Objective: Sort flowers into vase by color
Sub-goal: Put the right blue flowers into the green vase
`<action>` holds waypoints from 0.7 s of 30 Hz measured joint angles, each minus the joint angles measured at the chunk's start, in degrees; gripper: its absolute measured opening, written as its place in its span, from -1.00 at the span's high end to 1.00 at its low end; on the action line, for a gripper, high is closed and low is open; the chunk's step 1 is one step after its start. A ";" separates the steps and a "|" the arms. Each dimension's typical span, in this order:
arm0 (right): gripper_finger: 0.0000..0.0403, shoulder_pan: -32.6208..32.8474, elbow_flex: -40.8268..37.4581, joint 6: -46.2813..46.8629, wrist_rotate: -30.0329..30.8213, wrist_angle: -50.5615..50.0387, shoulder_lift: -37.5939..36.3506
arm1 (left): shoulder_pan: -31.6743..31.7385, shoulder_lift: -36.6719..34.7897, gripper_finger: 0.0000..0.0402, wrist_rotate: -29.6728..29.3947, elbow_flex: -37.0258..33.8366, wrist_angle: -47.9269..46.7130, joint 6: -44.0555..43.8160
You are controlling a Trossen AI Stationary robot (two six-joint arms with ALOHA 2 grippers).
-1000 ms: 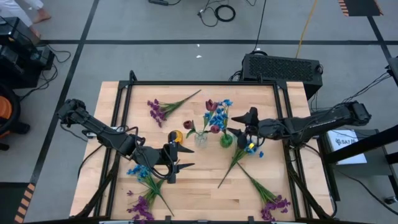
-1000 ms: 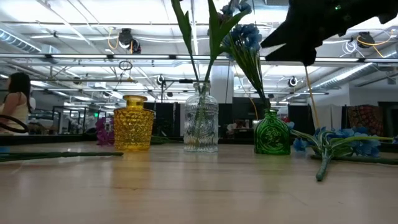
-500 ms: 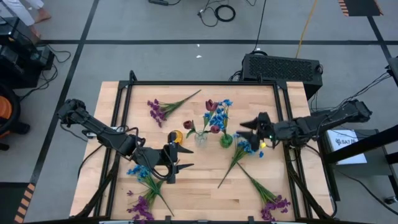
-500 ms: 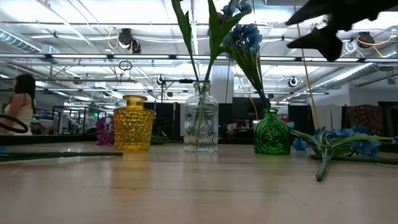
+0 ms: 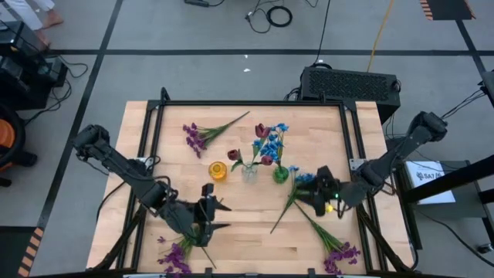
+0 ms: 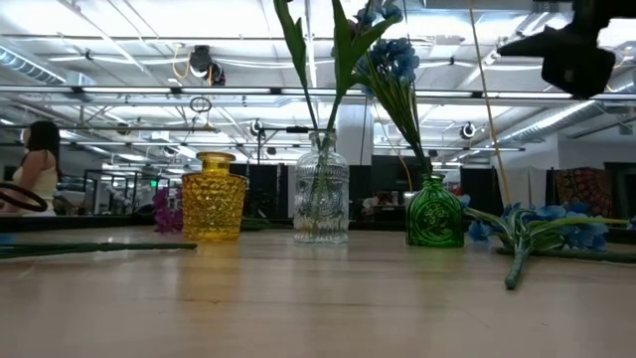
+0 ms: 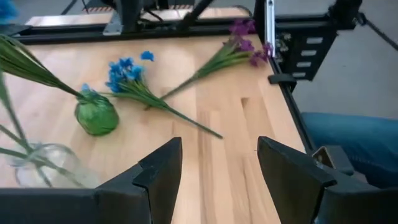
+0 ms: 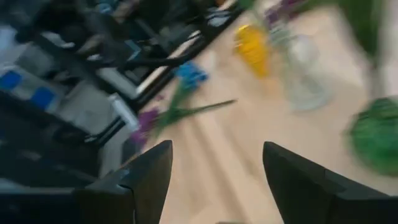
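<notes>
Three vases stand mid-table: yellow [image 5: 218, 171], clear [image 5: 249, 171] with dark red flowers [image 5: 262, 131], and green [image 5: 280, 174] with blue flowers [image 5: 272, 144]. A blue sprig [image 5: 307, 182] lies right of the green vase, just beside my open, empty right gripper [image 5: 302, 191]. My left gripper [image 5: 221, 217] hovers open and empty toward the near left, above a purple sprig [image 5: 176, 259]. Other purple sprigs lie at the far left [image 5: 202, 135] and the near right [image 5: 340, 251]. The left wrist view shows the green vase [image 7: 96, 115] and the blue sprig [image 7: 124, 71] ahead of the fingers.
A black frame [image 5: 247, 103] runs around the wooden table. Bare wood [image 5: 247, 224] lies between the two grippers along the near side. A black box [image 5: 349, 83] sits beyond the far right corner. A person [image 6: 30, 164] shows far off in the room at the left.
My right gripper has swung away from the green vase toward the table's near edge and rolled about its own axis, staying empty. My left gripper has moved toward the near edge and sunk a little. No flower or vase has moved.
</notes>
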 joint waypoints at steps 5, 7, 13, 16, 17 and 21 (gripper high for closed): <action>-0.21 3.58 0.00 2.81 -1.18 3.34 5.69 | -0.53 3.86 -0.08 -0.16 0.00 4.31 0.02; -0.21 4.20 0.00 5.03 -1.22 1.27 7.61 | -0.54 5.62 -0.08 -0.17 0.00 5.46 0.04; -0.20 4.36 0.00 -3.00 -7.81 -2.83 12.37 | 0.22 9.69 -0.08 -0.20 0.00 7.98 0.07; -0.20 3.69 1.24 -12.16 -11.19 -4.21 13.84 | 0.72 10.37 -0.08 -0.29 0.00 8.49 0.02; -0.20 3.15 2.04 -13.93 -11.22 -5.71 14.27 | 0.83 10.47 -0.08 -0.36 0.00 8.66 0.04; -0.20 0.34 7.28 -20.84 -11.10 -16.80 16.94 | 1.31 11.10 -0.08 -0.38 0.00 11.10 0.22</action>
